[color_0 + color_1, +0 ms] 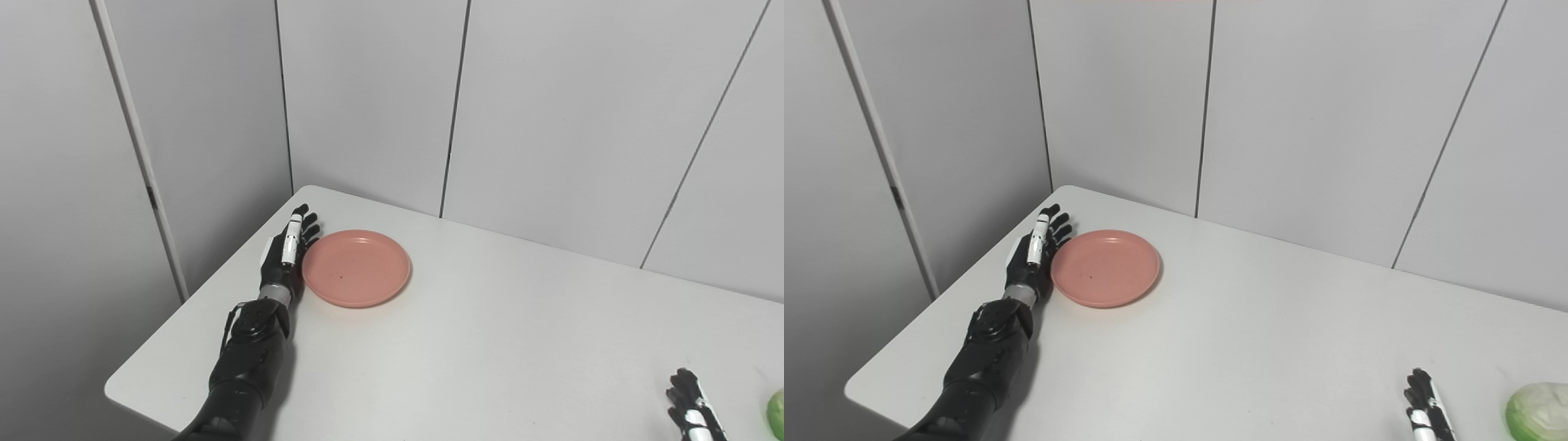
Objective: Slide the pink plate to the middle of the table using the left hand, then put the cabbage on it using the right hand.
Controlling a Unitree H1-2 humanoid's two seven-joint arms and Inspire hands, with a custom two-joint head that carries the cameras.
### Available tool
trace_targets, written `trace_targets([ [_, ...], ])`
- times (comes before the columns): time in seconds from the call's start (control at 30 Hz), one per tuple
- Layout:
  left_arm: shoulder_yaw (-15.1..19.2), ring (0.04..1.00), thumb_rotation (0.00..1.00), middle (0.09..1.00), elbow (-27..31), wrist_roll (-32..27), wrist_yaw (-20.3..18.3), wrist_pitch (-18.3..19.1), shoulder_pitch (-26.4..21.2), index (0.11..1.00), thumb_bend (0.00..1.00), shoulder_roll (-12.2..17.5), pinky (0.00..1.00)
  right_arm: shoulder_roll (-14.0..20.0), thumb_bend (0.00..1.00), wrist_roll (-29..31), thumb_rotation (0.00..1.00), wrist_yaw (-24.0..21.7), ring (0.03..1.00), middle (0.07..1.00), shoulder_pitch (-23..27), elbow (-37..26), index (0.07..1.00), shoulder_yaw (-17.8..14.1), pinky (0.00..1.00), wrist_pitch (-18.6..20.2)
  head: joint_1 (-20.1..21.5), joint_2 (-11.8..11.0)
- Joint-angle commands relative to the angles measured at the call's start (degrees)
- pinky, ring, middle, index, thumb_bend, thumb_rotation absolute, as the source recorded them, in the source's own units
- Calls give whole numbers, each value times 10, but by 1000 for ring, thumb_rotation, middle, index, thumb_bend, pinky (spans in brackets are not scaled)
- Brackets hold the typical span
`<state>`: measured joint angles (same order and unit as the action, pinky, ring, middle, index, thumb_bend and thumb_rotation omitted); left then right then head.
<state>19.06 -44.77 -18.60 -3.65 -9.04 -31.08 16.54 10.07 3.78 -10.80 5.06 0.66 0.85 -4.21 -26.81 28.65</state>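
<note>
plate point(356, 267): pink, far-left on worktop point(490, 343), not yet centred. left hand point(286, 251): fingers released, extended, against plate's left rim. right hand point(1424, 407): well right of plate, fingers apart, empty. cabbage point(1538, 410): just beyond it. risk: fingers ride over low rim, plate stays or spins.

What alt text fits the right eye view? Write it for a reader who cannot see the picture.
The robot's open left hand lies edge-on against the left rim of an empty pink plate near the far left corner of a white table. At the bottom right, the right hand rests beside a green cabbage, apart from it.
</note>
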Motion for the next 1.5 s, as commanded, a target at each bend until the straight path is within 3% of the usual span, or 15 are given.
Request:
trace_targets([
  [0.0, -6, 933, 1000, 941, 5, -5, -7, 27, -8, 935, 382, -10, 930, 4, 182, -1, 1000, 0, 977, 972, -5, -4, 973, -2, 1000, -1, 1, 1],
  [0.3, -31, 925, 1000, 936, 62, -6, -20, 70, 9, 930, 384, -26, 924, 5, 187, -8, 1000, -2, 965, 967, -3, 5, 966, 0, 1000, -18, 14, 9],
  [0.73, -54, 917, 1000, 927, 119, -14, -52, 128, 23, 920, 394, -53, 927, -8, 225, -9, 1000, 1, 958, 964, -2, 10, 963, 6, 1000, -24, 65, 29],
  [1.13, -100, 930, 1000, 938, 188, -11, -81, 177, 47, 929, 407, -76, 929, -18, 299, -51, 1000, 16, 939, 943, -5, 6, 945, 20, 964, -32, 154, 55],
  [1.3, -126, 919, 1000, 929, 225, -4, -86, 209, 62, 929, 395, -88, 914, -28, 280, -69, 1000, 22, 928, 939, -6, -9, 945, 25, 941, -15, 181, 63],
  [1.47, -156, 918, 1000, 930, 250, 5, -99, 218, 80, 930, 412, -95, 912, -39, 268, -75, 1000, 28, 938, 947, -8, -17, 952, 29, 935, -9, 223, 73],
])
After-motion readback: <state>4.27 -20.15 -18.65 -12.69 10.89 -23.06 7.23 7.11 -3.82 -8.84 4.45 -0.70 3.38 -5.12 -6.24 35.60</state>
